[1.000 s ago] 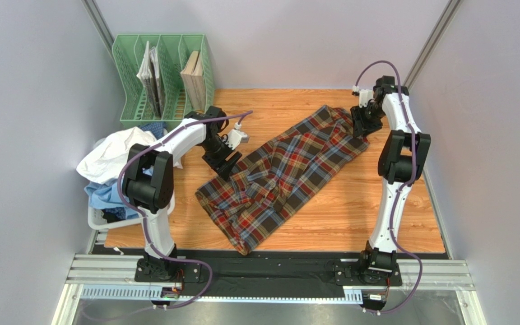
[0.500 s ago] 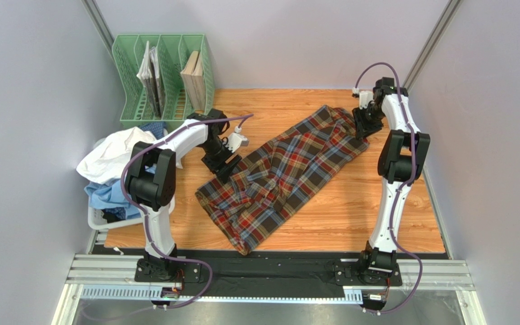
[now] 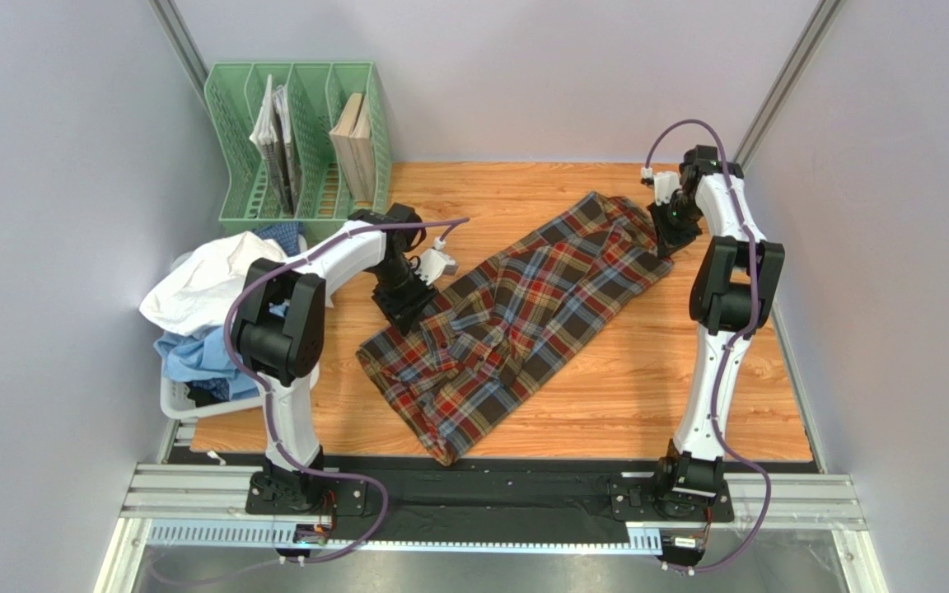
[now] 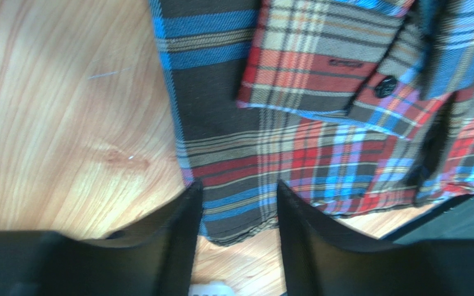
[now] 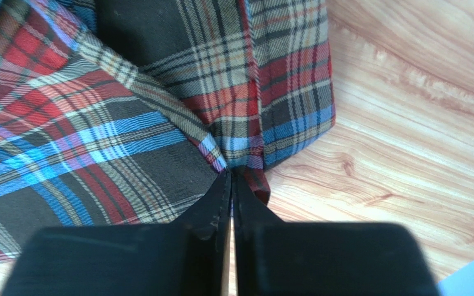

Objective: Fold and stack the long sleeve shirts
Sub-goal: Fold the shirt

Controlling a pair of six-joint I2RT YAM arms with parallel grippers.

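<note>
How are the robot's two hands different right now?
The left gripper is open, its jaws spread over the edge of the shirt. The right gripper is shut, pinching a corner of it. The left one is at the shirt's left side, the right one at its far right end. Both have black fingers and are at the same shirt.

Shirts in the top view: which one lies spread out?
The tartan shirt, spread across the wooden table; the white shirt and the light blue shirt are crumpled in a heap beside its left edge.
</note>
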